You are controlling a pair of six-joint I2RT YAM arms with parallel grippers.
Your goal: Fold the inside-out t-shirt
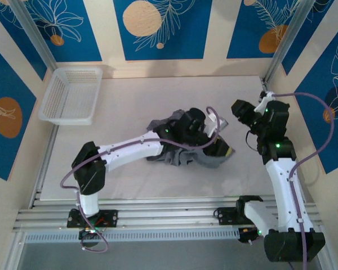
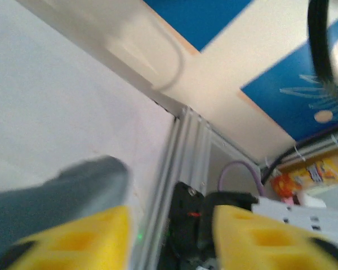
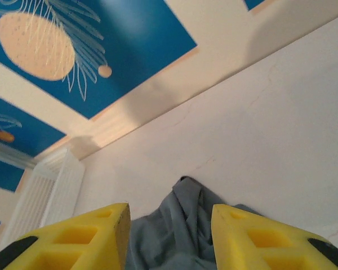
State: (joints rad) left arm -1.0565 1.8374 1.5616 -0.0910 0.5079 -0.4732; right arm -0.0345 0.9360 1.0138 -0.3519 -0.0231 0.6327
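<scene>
The shirt (image 1: 174, 138) lies in a crumpled heap on the table (image 1: 129, 101), nowhere near flat, so I judge that spreading it out comes first.

The left gripper (image 1: 224, 149) hangs raised over the heap's far edge, with most of the cloth behind its wrist and under the left arm (image 1: 129, 149). In its wrist view the fingers (image 2: 84, 239) are spread wide. A lip of grey shirt (image 2: 62, 188) shows past the outer side of one finger, and nothing is in the gap between them.

The right gripper (image 1: 238, 108) hangs raised, with the heap ahead of and below its tips. Its fingers (image 3: 259, 236) are also spread. The shirt (image 3: 174, 230) shows through the gap, but appears to lie beyond the tips rather than between them.

Risks from here:
- **Empty grab:** If the left gripper closes where it is, it would likely catch nothing, since the cloth sits outside its finger.
- **Wad instead of hem:** A pinch into so bunched a pile could take several layers at once and lift a wad. The folds hide which edge is which.
- **Slipping:** Soft cloth held by a thin lip may slide out once it is pulled.
- **Dragging:** The left arm hangs over the heap, so a low sideways sweep could drag and tangle it further.
- **Collision:** Both grippers are near the same edge and could knock together if they go for one spot.
</scene>
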